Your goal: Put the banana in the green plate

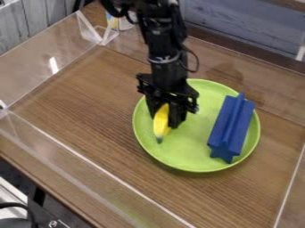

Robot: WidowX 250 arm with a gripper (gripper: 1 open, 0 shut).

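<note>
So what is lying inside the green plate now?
On the green plate, a blue ridged block lies along its right side. The gripper holds the banana over the left part. Whether the banana's tip touches the plate cannot be seen.

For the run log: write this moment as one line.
gripper: shut on banana | banana: hanging over green plate | blue block: on plate's right side | step: release pending

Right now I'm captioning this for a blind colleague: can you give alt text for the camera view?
A black robot gripper, pointing down, holds a yellow banana over the green plate on a wooden table. A blue ridged block lies across the plate's right side.
</note>
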